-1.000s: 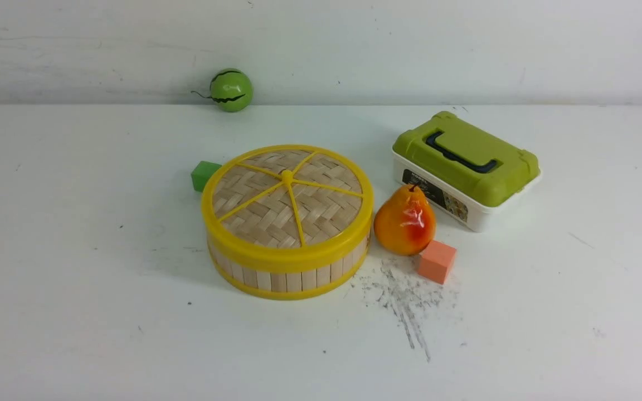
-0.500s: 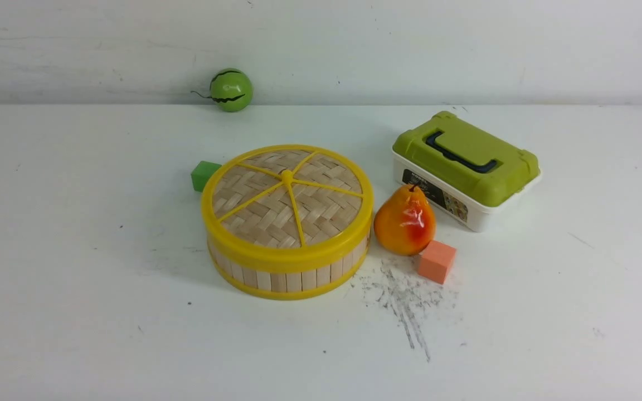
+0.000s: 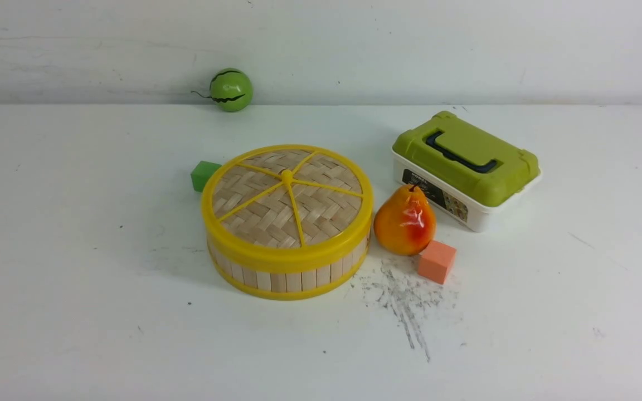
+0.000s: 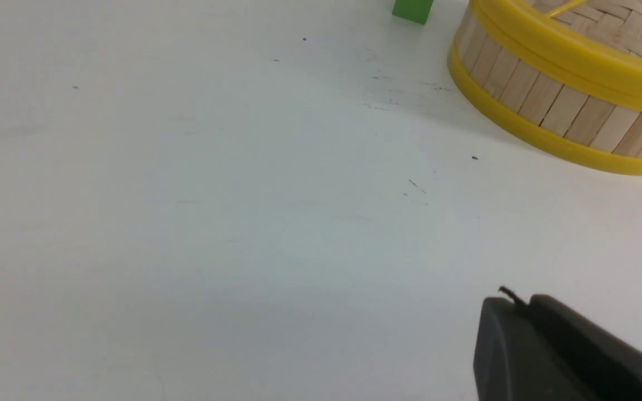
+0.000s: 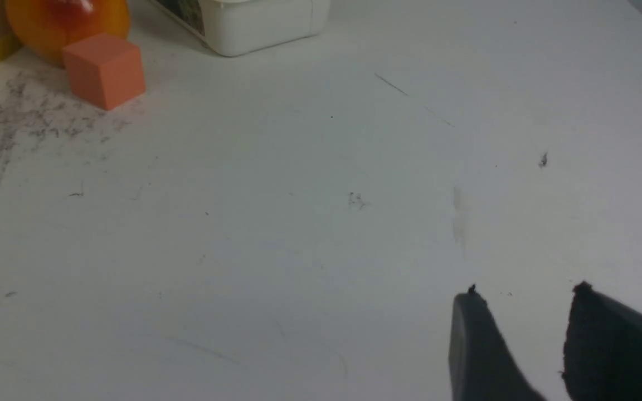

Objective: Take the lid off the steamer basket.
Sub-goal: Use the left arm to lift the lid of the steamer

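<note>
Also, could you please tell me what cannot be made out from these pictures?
- Steamer basket interior: every view, covered by the lid.
- Green cube: front view, partly behind the lid.
- White box's label: front view, print too small.
- Left gripper and right gripper: wrist views, cut off by frame edge.

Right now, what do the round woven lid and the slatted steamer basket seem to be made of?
Round woven tan lid: probably bamboo strips, matte, by the weave; yellow rim and spokes look like smooth plastic. Round slatted steamer basket: pale vertical slats, bamboo or wood, matte; yellow bands, likely plastic.
</note>
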`<control>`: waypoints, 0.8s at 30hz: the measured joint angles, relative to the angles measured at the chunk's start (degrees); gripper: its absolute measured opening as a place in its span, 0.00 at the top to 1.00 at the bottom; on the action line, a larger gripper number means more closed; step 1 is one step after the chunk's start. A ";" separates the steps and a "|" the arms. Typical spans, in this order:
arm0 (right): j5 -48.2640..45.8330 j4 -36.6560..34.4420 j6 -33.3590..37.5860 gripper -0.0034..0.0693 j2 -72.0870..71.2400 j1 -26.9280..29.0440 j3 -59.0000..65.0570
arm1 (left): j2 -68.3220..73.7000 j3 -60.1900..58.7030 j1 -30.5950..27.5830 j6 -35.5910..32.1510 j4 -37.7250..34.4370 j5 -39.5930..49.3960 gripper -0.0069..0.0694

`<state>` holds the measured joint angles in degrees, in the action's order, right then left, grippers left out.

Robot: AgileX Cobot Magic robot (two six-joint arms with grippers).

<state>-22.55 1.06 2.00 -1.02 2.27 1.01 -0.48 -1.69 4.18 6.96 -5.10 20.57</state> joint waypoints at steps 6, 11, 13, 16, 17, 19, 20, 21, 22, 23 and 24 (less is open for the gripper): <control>0.00 0.00 0.00 0.62 0.00 0.00 0.00 | 0.00 0.00 0.00 -0.05 0.00 -11.01 0.87; 0.00 0.00 0.00 0.62 0.00 0.00 0.00 | 0.00 0.00 0.00 -0.05 0.11 -28.62 0.86; 0.00 0.00 0.00 0.62 0.00 0.00 0.00 | 0.00 0.00 0.00 -0.05 0.11 -33.78 0.86; 0.00 0.00 0.00 0.62 0.00 0.00 0.00 | 0.00 0.00 0.00 0.00 0.11 -40.51 0.86; 0.00 0.00 0.00 0.62 0.00 0.00 0.00 | 0.00 0.00 0.00 0.29 0.11 -42.26 0.85; 0.00 0.00 0.00 0.62 0.00 0.00 0.00 | 0.00 0.00 0.00 1.15 0.11 -45.10 0.85; 0.00 0.00 0.00 0.62 0.00 0.00 0.00 | 0.00 0.00 0.00 1.99 0.11 -46.27 0.85; 0.00 0.00 0.00 0.62 0.00 0.00 0.00 | 0.00 0.00 0.00 3.35 0.11 -47.48 0.85; 0.00 0.00 0.00 0.62 0.00 0.00 0.00 | 0.00 0.00 0.00 4.97 0.11 -48.44 0.85; 0.00 0.00 0.00 0.62 0.00 0.00 0.00 | 0.00 0.00 0.00 7.69 0.00 -49.61 0.85; 0.00 0.00 0.00 0.62 0.00 0.00 0.00 | 0.00 0.00 0.00 11.12 -0.01 -50.58 0.85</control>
<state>-22.55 1.06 2.00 -1.02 2.27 1.01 -0.48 -1.69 4.18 18.08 -5.10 -30.01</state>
